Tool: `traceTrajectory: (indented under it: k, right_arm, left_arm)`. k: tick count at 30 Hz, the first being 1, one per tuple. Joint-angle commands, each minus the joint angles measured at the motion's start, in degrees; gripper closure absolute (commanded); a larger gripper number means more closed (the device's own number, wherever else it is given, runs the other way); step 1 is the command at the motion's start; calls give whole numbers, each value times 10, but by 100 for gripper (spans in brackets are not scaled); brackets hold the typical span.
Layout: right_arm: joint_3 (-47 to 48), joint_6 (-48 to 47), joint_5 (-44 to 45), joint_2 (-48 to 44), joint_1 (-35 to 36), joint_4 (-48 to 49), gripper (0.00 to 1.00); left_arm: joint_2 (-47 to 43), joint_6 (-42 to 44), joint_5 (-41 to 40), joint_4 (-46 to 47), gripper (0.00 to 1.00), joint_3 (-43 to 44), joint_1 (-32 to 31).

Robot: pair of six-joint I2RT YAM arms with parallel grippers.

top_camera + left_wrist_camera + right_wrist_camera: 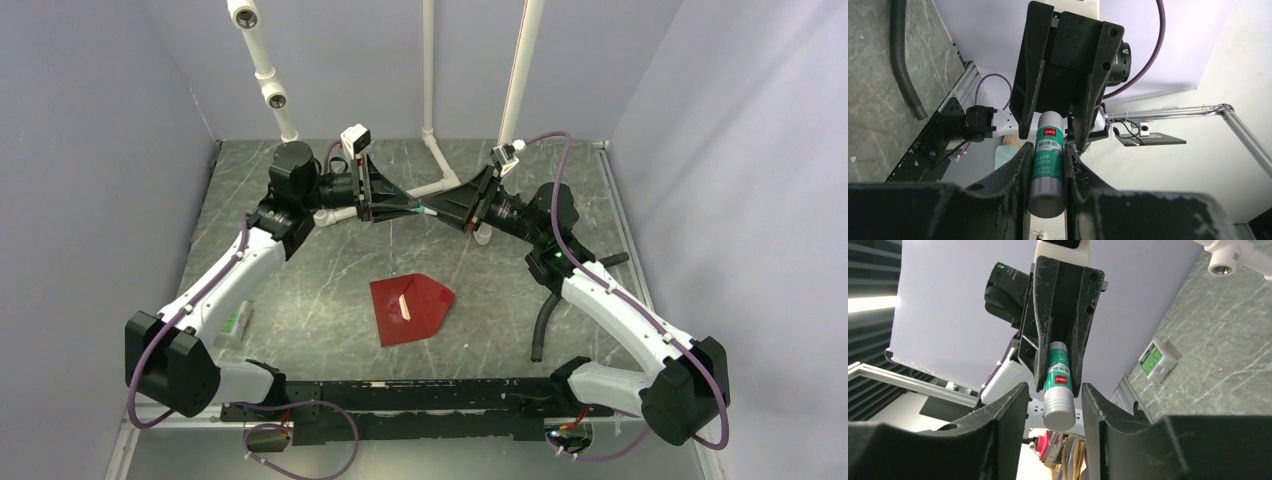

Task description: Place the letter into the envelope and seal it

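The dark red envelope (pixel 410 307) lies flat on the table in front of both arms, its pointed flap toward the right. A narrow pale strip (pixel 403 305) shows at its middle; I cannot tell whether this is the letter, which is otherwise hidden. Both grippers meet in the air at the back centre around a green-and-white glue stick (pixel 425 211) (pixel 1048 160) (pixel 1058 390). My left gripper (pixel 414 209) (pixel 1048 165) is shut on the stick's body. My right gripper (pixel 436 213) (pixel 1055 405) stands open around the grey end, with a gap on each side.
A green-and-white card packet (pixel 232 322) (pixel 1154 359) lies at the left beside the left arm. A black corrugated hose (pixel 545 325) (pixel 903 65) runs along the right. White pipes (pixel 440 170) stand at the back, and grey walls enclose three sides.
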Motion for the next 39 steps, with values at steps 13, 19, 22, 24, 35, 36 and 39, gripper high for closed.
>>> traceTrajectory:
  k: [13,19,22,24,35,36,39]
  right_arm:
    - [2,-65,-63,-17,-9,69,84]
    - [13,-173,-193,-21,-56,45,100]
    - [35,-254,-240,-40,-69,-25,100]
    - [58,-312,-259,-57,-71,-85,100]
    - [178,-572,-237,-56,-74,-414,100]
    - [188,-577,-202,-50,-74,-437,100]
    - [203,-594,-100,-30,-73,-498,100]
  left_arm:
    - [1,-39,9,55,98,8,-1]
    - [-12,-11,21,11,98,13,7]
    - [-29,-30,24,37,98,-7,22]
    - [-42,-52,30,68,98,-21,36]
    - [-47,-7,44,6,98,5,55]
    - [-46,19,42,-27,98,17,55]
    - [-46,140,16,-182,97,63,55]
